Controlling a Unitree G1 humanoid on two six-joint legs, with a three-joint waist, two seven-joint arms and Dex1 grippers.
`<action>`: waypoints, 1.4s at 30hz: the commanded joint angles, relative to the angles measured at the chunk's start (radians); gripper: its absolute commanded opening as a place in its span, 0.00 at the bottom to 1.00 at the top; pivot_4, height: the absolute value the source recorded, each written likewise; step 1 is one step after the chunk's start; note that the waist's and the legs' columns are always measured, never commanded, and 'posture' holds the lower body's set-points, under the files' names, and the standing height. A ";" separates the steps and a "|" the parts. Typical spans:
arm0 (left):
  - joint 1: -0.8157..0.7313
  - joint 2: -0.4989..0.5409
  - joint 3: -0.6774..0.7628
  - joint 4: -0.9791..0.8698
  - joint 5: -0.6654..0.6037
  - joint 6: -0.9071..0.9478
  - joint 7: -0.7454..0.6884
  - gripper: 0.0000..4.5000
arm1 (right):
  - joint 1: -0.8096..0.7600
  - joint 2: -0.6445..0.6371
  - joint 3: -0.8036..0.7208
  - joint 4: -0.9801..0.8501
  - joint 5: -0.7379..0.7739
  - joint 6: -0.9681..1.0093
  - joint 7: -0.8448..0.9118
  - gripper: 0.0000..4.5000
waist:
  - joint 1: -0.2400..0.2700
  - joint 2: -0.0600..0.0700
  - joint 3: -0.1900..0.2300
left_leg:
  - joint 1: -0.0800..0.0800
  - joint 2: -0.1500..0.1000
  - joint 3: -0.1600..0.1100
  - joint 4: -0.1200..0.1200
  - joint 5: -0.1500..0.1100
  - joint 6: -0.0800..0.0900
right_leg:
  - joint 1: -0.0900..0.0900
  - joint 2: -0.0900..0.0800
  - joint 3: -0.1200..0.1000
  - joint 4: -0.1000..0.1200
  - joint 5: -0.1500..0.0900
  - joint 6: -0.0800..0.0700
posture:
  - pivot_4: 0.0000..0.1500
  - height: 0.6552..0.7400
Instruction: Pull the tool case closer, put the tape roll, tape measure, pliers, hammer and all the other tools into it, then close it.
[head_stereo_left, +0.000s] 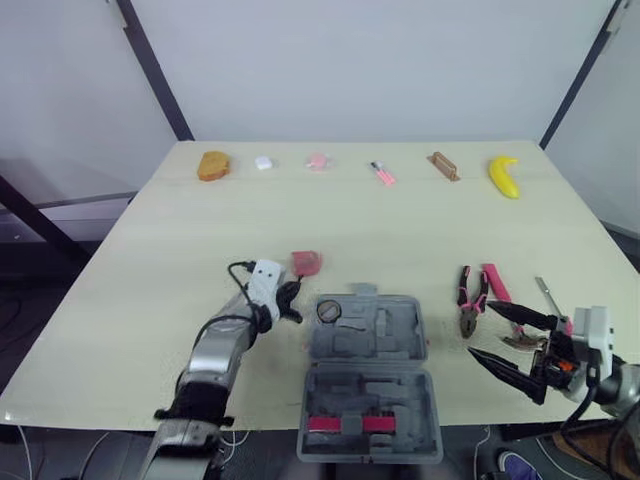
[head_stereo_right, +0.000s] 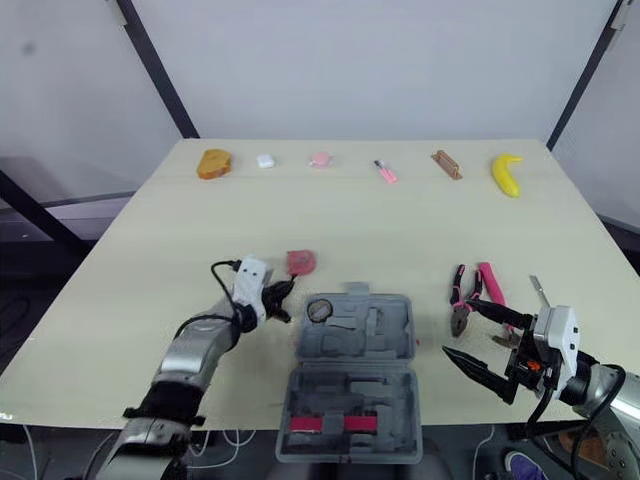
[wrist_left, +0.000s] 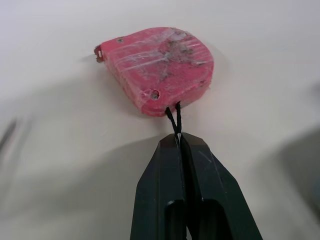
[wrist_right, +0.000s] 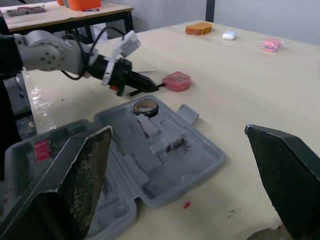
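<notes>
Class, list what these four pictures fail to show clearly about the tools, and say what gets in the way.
- Eye views: the right gripper covers part of the metal-tipped tool; type unclear.
- Right wrist view: a finger and the picture edge cut off the tool case half with the pink strip.
- Eye views: the white item in the far row is too small to name.

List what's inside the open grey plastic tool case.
A brown tape roll sits in a far-half recess of the grey tool case; a pink strip lies in the near half. Other moulded recesses look empty. What lies beneath the roll is covered.
</notes>
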 joint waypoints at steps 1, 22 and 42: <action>0.098 0.037 0.028 -0.132 -0.057 0.048 -0.057 0.02 | 0.003 -0.012 -0.023 -0.014 0.015 -0.022 0.020 1.00 | -0.004 0.000 0.000 | 0.000 0.000 0.000 0.000 0.000 0.000 | 0.000 -0.001 0.000 0.000 0.000 0.000 | 1.00 1.00; 0.680 0.173 0.163 -0.749 -0.186 0.249 -0.053 0.02 | -0.015 -0.050 0.061 -0.018 0.019 -0.058 0.175 1.00 | 0.009 0.000 0.001 | -0.001 0.002 0.000 -0.002 0.000 0.000 | 0.000 -0.006 0.003 -0.004 0.000 -0.001 | 1.00 1.00; 0.747 0.328 0.282 -0.716 -0.343 0.201 -0.324 0.71 | -0.082 -0.042 0.088 0.069 -0.007 -0.091 0.214 1.00 | 0.020 0.000 0.002 | -0.001 0.002 0.001 -0.002 0.000 0.000 | 0.000 -0.005 0.002 -0.006 -0.002 -0.004 | 1.00 1.00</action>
